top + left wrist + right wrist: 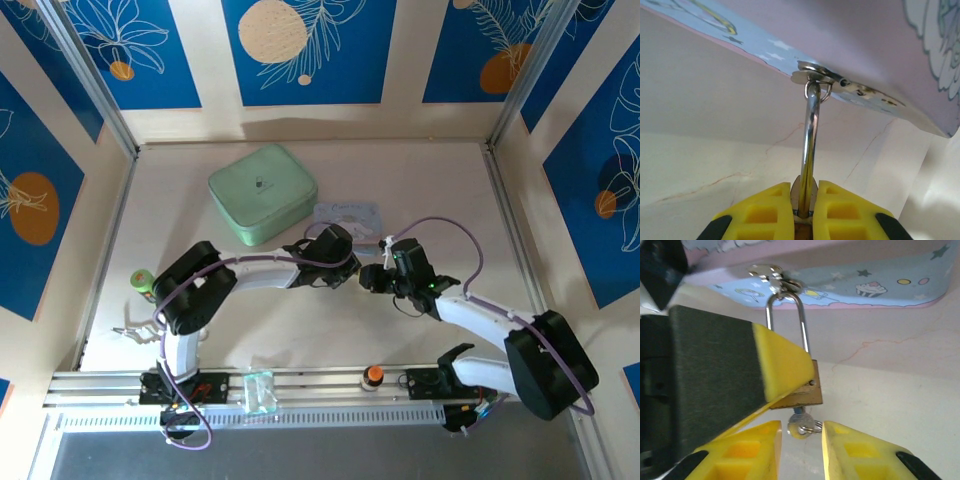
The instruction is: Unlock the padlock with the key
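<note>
Gleaming brass padlock [812, 385], boxy, hangs by its slim chrome shackle [803, 322].

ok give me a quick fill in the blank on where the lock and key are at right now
1. The left gripper has its jaws shut on the ____.
2. The key sits in the ____ of the padlock.
3. The right gripper has its jaws ____, one on each side of the key.
4. The shackle hooks the clasp of the pale ____ tin, not the green one.

Missing words: padlock; bottom; open; blue
</note>
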You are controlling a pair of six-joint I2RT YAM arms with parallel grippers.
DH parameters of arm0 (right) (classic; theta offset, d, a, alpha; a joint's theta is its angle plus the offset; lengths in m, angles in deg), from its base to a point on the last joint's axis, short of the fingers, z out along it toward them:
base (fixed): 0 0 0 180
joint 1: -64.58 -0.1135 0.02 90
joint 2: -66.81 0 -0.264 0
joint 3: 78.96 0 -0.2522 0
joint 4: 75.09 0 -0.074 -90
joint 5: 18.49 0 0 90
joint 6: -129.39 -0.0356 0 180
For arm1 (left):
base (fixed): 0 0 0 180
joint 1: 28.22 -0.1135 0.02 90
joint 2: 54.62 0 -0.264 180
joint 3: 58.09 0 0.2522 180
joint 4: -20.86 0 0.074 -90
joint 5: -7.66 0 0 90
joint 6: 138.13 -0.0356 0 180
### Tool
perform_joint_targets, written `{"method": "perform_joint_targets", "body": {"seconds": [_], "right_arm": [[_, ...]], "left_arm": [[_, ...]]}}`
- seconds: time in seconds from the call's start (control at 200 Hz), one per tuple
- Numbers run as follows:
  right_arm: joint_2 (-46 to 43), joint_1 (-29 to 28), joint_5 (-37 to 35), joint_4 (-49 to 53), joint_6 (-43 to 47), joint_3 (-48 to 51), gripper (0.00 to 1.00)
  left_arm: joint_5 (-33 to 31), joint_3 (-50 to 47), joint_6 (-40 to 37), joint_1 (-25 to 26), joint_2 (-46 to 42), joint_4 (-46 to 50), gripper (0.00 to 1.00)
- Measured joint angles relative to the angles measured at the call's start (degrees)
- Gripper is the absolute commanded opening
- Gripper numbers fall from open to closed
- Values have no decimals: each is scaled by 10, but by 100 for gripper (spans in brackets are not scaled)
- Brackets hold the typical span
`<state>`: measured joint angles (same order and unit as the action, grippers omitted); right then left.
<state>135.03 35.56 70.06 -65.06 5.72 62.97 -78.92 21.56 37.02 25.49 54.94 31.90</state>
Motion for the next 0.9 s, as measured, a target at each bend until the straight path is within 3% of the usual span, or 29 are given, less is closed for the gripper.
{"method": "perform_joint_targets", "body": {"seconds": [0.19,0.68,0.9], "right_arm": [[13,-1,19,-28,5,12,29],[44,3,42,-81,16,17,12],[70,75,172,-111,-30,27,9]], "left_arm": [[7,-7,5,0,-4,-4,0],[4,-20,14,-1,-11,-16,0],[12,-50,33,-1,-16,-66,0]]}}
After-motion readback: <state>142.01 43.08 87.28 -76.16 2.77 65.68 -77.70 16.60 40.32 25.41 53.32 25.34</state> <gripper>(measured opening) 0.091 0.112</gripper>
